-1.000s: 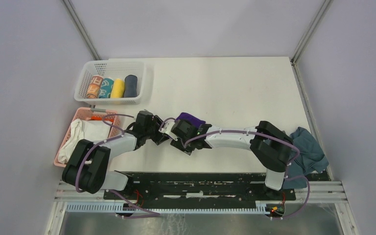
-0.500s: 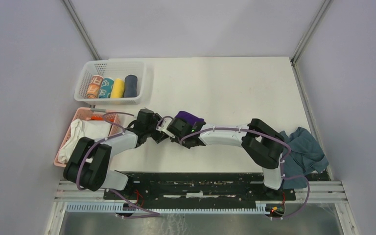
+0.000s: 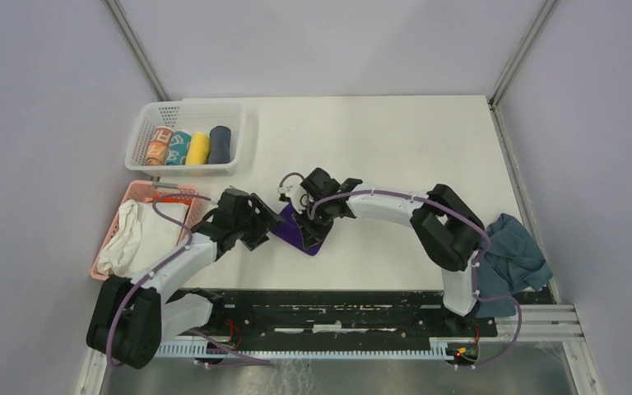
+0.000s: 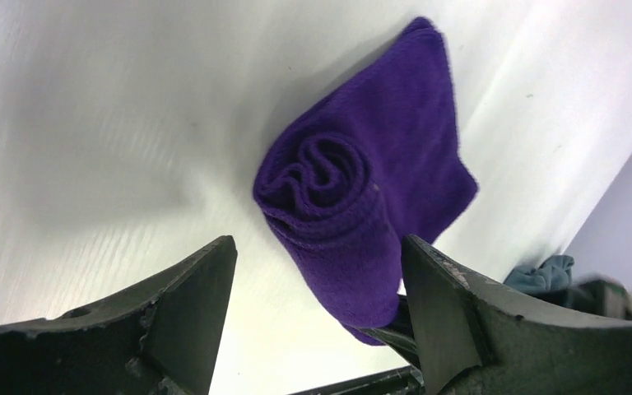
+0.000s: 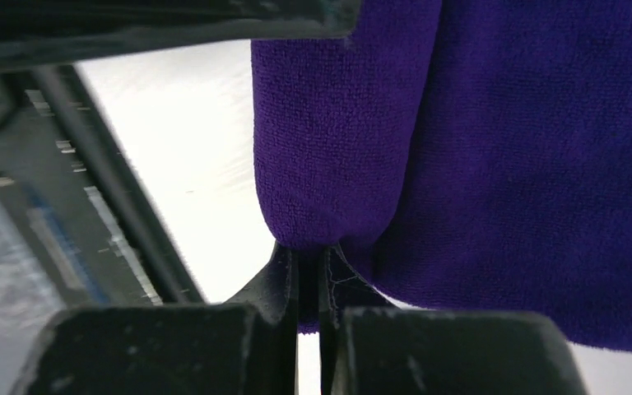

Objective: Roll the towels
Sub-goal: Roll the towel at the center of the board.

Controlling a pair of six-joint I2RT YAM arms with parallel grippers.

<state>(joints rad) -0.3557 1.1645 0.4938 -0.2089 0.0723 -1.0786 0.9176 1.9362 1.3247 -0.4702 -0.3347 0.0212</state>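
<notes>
The purple towel lies partly rolled on the white table between the two arms. In the left wrist view it shows a spiral end with a flat tail behind it. My left gripper is open, its jaws on either side of the roll's near end without gripping it. My right gripper reaches down from the far side and is shut on the purple towel's edge. The slate-grey towel lies crumpled at the table's right edge, beside the right arm's base.
A white basket at the far left holds several rolled towels. A pink basket below it holds a white cloth bundle. The black mounting rail runs along the near edge.
The purple towel has come from the far side of the grippers down to the table nearer the front. The right wrist has swung to the far side. The left gripper has risen slightly.
</notes>
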